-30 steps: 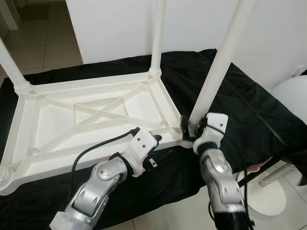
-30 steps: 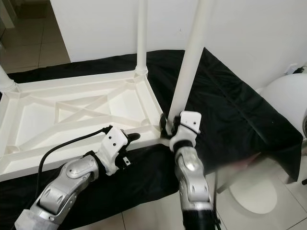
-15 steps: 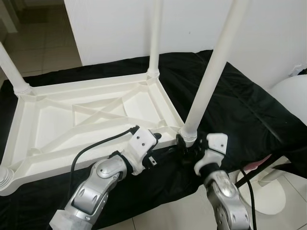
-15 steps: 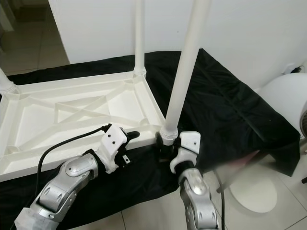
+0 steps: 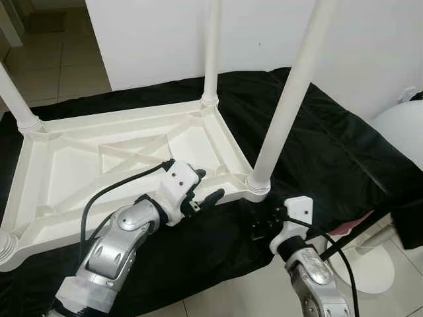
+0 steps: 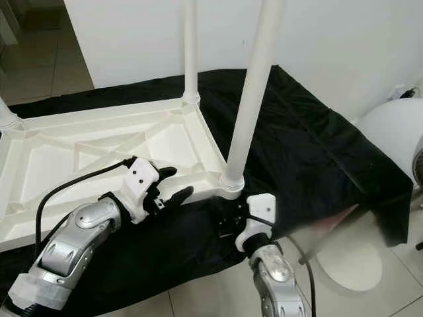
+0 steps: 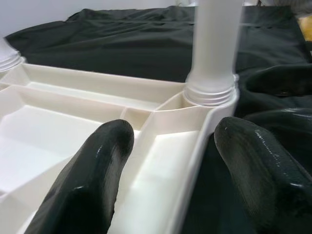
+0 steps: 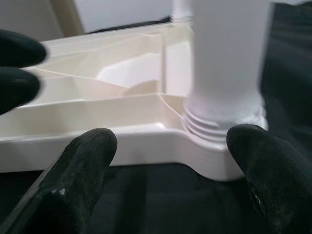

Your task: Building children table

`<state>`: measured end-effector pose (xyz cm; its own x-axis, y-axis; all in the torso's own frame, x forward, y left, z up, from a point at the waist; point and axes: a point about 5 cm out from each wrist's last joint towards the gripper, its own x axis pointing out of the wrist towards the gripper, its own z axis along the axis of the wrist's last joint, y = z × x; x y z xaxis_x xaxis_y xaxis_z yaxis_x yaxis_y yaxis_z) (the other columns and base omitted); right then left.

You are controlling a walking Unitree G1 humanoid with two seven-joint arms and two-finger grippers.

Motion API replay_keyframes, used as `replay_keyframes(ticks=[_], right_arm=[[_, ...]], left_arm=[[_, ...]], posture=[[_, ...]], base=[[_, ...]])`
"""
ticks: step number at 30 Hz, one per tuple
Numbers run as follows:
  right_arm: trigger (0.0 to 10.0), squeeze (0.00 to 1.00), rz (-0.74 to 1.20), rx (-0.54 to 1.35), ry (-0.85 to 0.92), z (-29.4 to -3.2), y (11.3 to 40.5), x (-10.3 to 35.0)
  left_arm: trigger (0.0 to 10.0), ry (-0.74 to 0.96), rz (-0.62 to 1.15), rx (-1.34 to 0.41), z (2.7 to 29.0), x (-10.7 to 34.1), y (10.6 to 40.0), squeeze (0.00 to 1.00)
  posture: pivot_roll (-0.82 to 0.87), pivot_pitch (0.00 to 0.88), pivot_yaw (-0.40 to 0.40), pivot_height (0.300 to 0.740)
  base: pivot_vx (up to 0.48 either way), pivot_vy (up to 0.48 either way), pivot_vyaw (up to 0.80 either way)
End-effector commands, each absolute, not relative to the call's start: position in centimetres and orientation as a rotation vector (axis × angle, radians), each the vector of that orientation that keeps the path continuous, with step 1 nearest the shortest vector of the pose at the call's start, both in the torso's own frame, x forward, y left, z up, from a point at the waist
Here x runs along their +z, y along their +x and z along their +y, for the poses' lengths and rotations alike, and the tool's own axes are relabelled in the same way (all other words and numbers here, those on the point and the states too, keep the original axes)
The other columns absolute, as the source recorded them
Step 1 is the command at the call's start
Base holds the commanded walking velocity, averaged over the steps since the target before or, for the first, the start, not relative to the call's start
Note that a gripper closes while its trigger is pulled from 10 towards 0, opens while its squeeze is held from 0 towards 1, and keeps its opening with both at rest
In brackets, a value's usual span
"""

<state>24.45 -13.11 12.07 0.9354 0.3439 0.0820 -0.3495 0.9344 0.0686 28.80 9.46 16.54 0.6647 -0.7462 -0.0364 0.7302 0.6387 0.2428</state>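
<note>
The white plastic children table lies upside down on a black cloth. Its legs stand upright at the corners; the near right leg sits in its threaded socket. My left gripper is open and straddles the table's near rim just left of that leg, one finger inside the frame and one outside. My right gripper is open, low over the cloth just in front of the socket, holding nothing.
A white wall runs close behind the table. A large white rounded object stands at the right, with a round white base on the tiled floor below. The cloth's edge hangs over the near side.
My right gripper has let go of the near right leg's base and drawn back towards me. My left gripper has moved forward and up onto the table's rim.
</note>
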Motion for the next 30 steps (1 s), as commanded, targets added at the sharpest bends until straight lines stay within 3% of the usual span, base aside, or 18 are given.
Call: replay_keyframes(ticks=[1,12,20,30], right_arm=[[10.0,0.00,-0.074,0.382,0.087,-12.9,24.5,12.0],[10.0,0.00,-0.085,0.648,0.011,-12.9,25.9,13.1],[10.0,0.00,-0.090,0.615,-0.010,-14.1,27.3,13.2],[10.0,0.00,-0.111,0.420,0.018,-18.3,29.8,13.6]], left_arm=[[10.0,0.252,-0.077,-0.819,10.1,16.6,29.1,0.00],[10.0,0.216,-0.041,-0.541,11.6,15.8,31.6,0.00],[10.0,0.222,-0.021,-0.603,11.3,15.2,31.2,0.00],[10.0,0.278,-0.012,-0.638,12.1,14.6,30.5,0.00]], posture=[[-0.04,0.051,0.010,0.740],[-0.05,0.040,0.008,0.740],[-0.05,0.038,0.014,0.740],[-0.04,0.029,0.027,0.740]], base=[[0.000,0.000,0.00],[0.000,0.000,0.00],[0.000,0.000,0.00],[0.000,0.000,0.00]])
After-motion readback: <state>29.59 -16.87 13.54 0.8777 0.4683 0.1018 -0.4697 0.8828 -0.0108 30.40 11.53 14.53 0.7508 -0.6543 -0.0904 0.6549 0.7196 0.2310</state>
